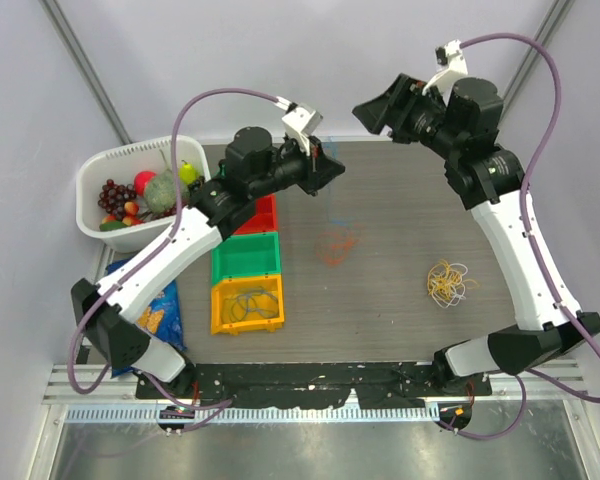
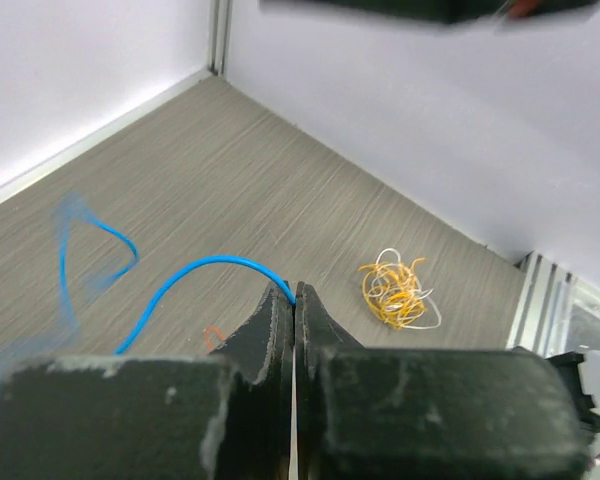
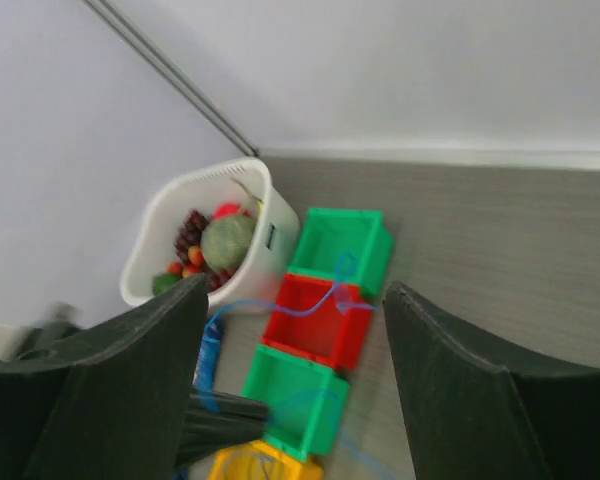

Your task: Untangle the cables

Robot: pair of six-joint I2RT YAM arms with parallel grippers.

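Note:
My left gripper point(image 2: 296, 292) is shut on a thin blue cable point(image 2: 205, 266), which arcs away to the left and hangs down towards the table. In the top view this gripper point(image 1: 327, 166) is raised over the back middle of the table. An orange cable point(image 1: 335, 243) lies in a loose tangle below it. A yellow and white cable tangle point(image 1: 448, 282) lies to the right and also shows in the left wrist view point(image 2: 395, 291). My right gripper point(image 1: 373, 112) is open and empty, held high at the back. In its view the blue cable point(image 3: 325, 297) hangs in front of the red bin.
A row of bins stands at the left: red point(image 1: 261, 215), green point(image 1: 246, 258) and yellow point(image 1: 247, 305), the yellow one holding coiled cables. A white basket point(image 1: 98, 170) of fruit stands at the far left, with a blue snack bag point(image 1: 165, 310) in front of it.

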